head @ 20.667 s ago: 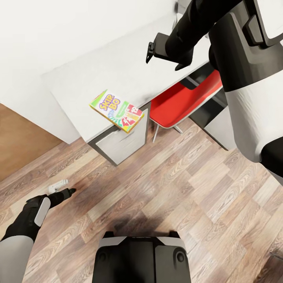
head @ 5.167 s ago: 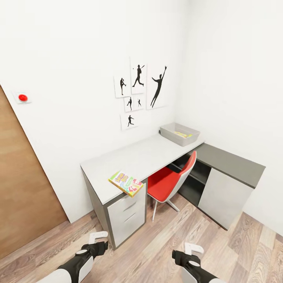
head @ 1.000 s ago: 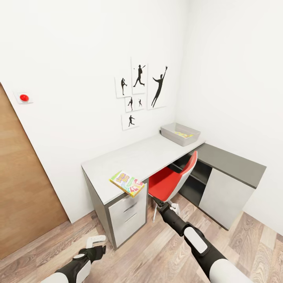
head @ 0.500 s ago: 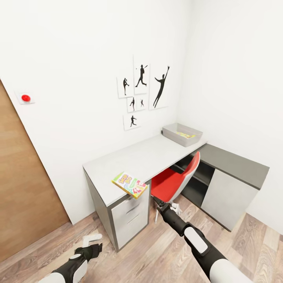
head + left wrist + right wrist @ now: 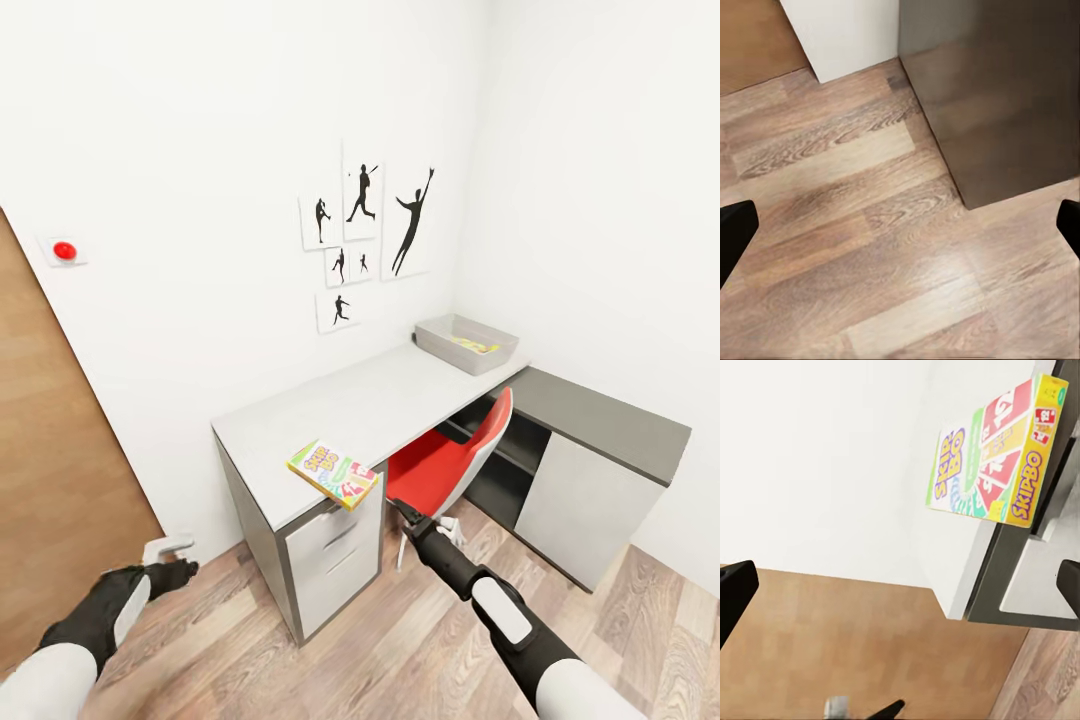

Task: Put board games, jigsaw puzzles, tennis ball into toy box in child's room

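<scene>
One board game (image 5: 333, 473) counted on table (image 5: 400, 395); one toy box (image 5: 467, 343); one red chair (image 5: 445, 466); six silhouette prints (image 5: 364, 232) on wall; two drawers (image 5: 340, 555).

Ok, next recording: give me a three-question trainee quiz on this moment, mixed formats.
1. True or false: the Skip-Bo box lies at the front edge of the pale desk top, above the drawers.
2. Multiple choice: where does the toy box sit? A) on the floor B) at the far end of the desk, near the corner of the room C) on the red chair
3. Fill in: the right gripper reaches toward the desk, while the left gripper hangs over the ____.

Key: 1 true; 2 B; 3 floor.
</scene>
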